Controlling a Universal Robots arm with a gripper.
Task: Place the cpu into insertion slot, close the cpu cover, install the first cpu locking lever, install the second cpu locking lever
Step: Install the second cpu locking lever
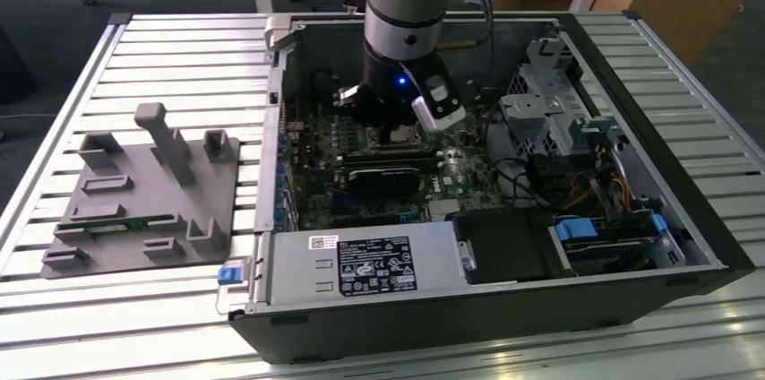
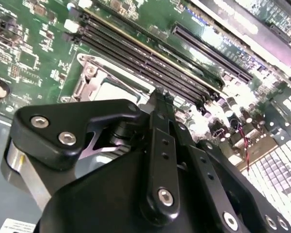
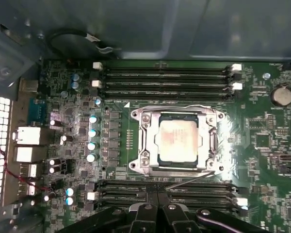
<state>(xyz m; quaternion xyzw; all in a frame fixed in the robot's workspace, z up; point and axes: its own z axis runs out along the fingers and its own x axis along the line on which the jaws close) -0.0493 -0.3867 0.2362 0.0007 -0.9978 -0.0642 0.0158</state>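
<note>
The arm reached down into the open computer case point(image 1: 622, 246), which lay on its side on the slatted worktop point(image 1: 179, 39). Its tool point(image 1: 389, 125) hung just above the motherboard point(image 1: 467, 183), toward the case's far-left corner in the exterior view.

In the first wrist view the cpu point(image 3: 178, 141) sat flat in the insertion slot point(image 3: 211, 141), its pale square face showing. The cpu cover point(image 3: 146, 140) lay down around it, a silvery frame with the chip visible through the cut-out middle. A thin locking lever point(image 3: 191, 178) ran slanting along the socket edge nearest the tool, and another thin wire lever point(image 3: 174, 108) ran along the opposite edge; whether either was hooked under its catch could not be told.

The tool's black fingers point(image 3: 157, 213) stood close together at the frame's edge, tips meeting or nearly so, with nothing between them. They were apart from the chip, beyond the near bank of memory slots point(image 3: 165, 191), and not touching the cover.

In the second wrist view the tool point(image 2: 161, 104) blocked much of the socket; part of the cover point(image 2: 89, 80) and a corner of the chip point(image 2: 111, 92) showed beside it.

A grey fixture plate point(image 1: 138, 201) with upright holders lay on the worktop near the case's left side in the exterior view.
</note>
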